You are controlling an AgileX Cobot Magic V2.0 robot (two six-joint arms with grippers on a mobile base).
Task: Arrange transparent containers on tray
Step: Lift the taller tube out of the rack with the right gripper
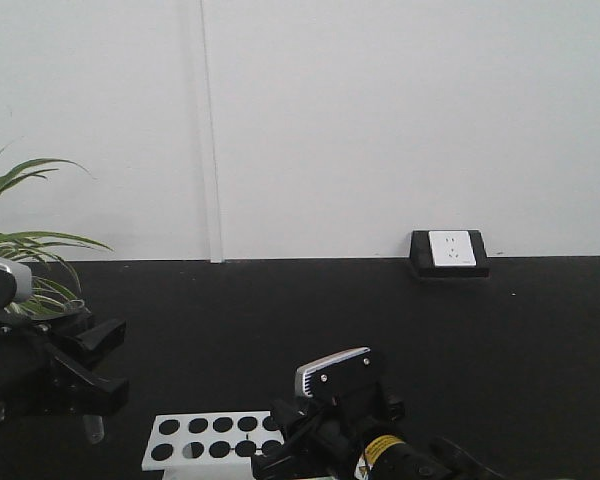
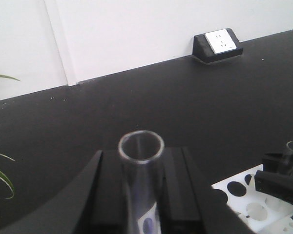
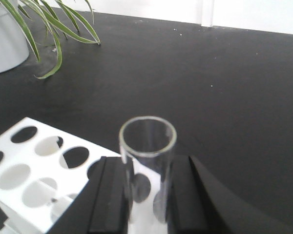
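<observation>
In the left wrist view a clear glass test tube (image 2: 141,161) stands upright between the black jaws, open rim up, and my left gripper (image 2: 142,163) is shut on it. The right wrist view shows a wider clear test tube (image 3: 147,146) held the same way, with my right gripper (image 3: 147,165) shut on it just above the white holed rack (image 3: 34,170). The front view has the left gripper (image 1: 102,362) at the left edge and the right gripper (image 1: 305,432) low in the middle. The tray is the white holed rack.
The white holed rack (image 1: 205,437) lies on the black tabletop between the two arms. A potted plant (image 3: 10,34) stands at the left, its leaves (image 1: 25,245) reaching over the table. A black wall socket block (image 1: 449,252) sits at the table's back edge.
</observation>
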